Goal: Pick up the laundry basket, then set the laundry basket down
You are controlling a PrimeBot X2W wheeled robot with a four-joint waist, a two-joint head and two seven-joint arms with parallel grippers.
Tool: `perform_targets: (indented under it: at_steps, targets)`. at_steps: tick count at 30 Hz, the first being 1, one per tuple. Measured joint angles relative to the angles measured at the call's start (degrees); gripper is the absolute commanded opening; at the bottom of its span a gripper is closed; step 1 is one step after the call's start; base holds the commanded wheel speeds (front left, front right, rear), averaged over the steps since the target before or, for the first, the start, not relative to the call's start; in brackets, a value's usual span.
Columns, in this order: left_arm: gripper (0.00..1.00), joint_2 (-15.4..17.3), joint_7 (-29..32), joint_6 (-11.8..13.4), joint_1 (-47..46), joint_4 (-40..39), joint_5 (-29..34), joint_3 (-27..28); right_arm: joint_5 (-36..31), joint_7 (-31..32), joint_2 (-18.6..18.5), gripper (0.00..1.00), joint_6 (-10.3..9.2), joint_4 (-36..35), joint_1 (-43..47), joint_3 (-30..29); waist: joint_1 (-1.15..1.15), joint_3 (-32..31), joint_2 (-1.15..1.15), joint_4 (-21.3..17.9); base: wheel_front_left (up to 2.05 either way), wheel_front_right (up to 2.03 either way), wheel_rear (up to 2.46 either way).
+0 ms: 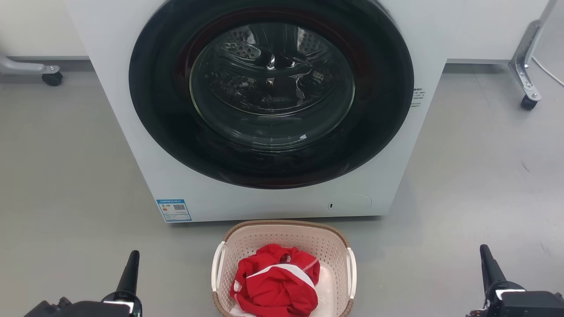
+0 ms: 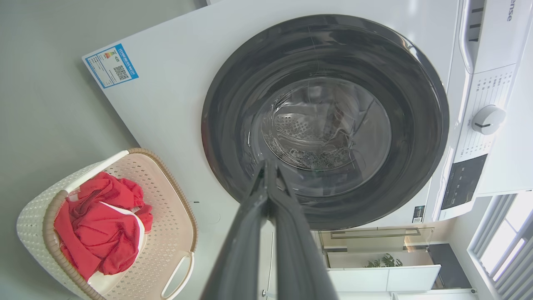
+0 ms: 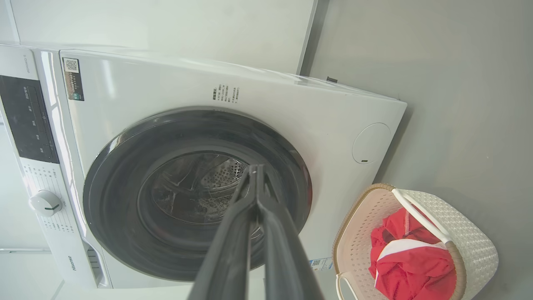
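Note:
The laundry basket (image 1: pixel 286 240), pale pink-beige with a brown woven rim and white side handles, sits on the grey floor just in front of the washer, at the bottom centre of the head view. A crumpled red and white garment (image 1: pixel 275 281) lies in it. The basket also appears at the lower left of the left wrist view (image 2: pixel 166 200) and the lower right of the right wrist view (image 3: pixel 470 237). My left gripper (image 1: pixel 132 257) is shut, well to the basket's left. My right gripper (image 1: pixel 485 252) is shut too, far to its right. Neither touches the basket.
A white front-loading washer (image 1: pixel 145 132) with a closed dark round door (image 1: pixel 271 94) stands right behind the basket. Wheeled metal frame legs stand at the back left (image 1: pixel 52 78) and back right (image 1: pixel 528 101). Grey floor spreads on both sides.

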Motion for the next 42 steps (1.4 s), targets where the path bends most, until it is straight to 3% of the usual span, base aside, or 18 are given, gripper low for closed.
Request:
perform_targets:
  at_steps: [13,42]
  targets:
    - [0.00,-0.74,2.38,-1.44,-1.87,1.00,-8.58,2.18,9.48,2.27,0.21,0.00,1.62,1.46,-1.14,-2.83,0.00,0.11,0.00,0.24,0.00,0.00,0.00]
    - [0.00,-0.91,2.49,-1.75,-2.12,1.08,-9.49,2.25,9.69,2.45,0.26,0.00,1.76,1.55,-1.95,-2.98,-0.01,0.10,0.00,0.24,0.00,0.00,0.00]
